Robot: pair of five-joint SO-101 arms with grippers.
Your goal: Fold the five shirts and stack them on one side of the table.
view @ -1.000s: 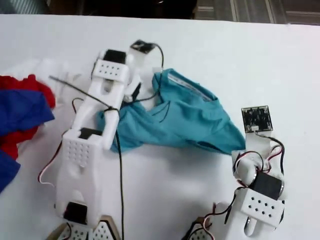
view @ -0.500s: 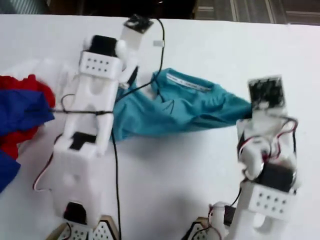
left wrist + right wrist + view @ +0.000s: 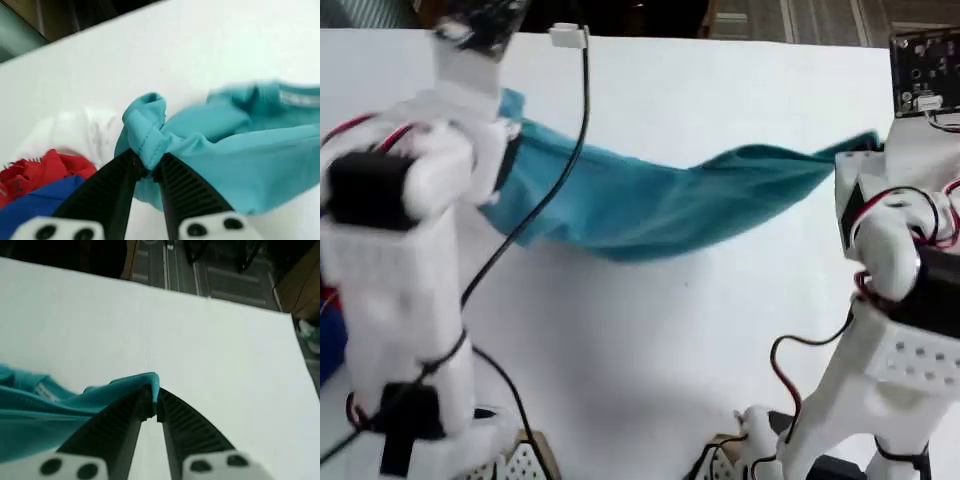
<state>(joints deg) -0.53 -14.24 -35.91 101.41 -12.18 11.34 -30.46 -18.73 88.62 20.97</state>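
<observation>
High view: teal shirt (image 3: 650,205) strung out between the two arms, one end at the left arm (image 3: 400,250), the other at the right arm (image 3: 905,290). Both ends are raised and the cloth sags in the middle over the far half of the white table (image 3: 650,370). Cannot tell whether the lowest fold touches the top.

Left wrist view: left gripper (image 3: 148,167) closed down on a bunched corner of the shirt. Black ribbed fingers (image 3: 115,185) nearly meet. A knot of hemmed fabric is pinched between the tips and pokes out past them. Rest of the shirt runs off to one side, collar label visible. Near the gripper, on the table: white cloth (image 3: 75,132), red shirt (image 3: 45,167), blue shirt (image 3: 35,207), heaped and touching one another.

Right wrist view: right gripper (image 3: 152,402) clamped on the shirt's opposite end. Tips sit close together with a thin edge of teal fabric caught between them. Shirt trails away from the tips toward the other arm. Dark floor (image 3: 225,270) past the table's far edge.
</observation>
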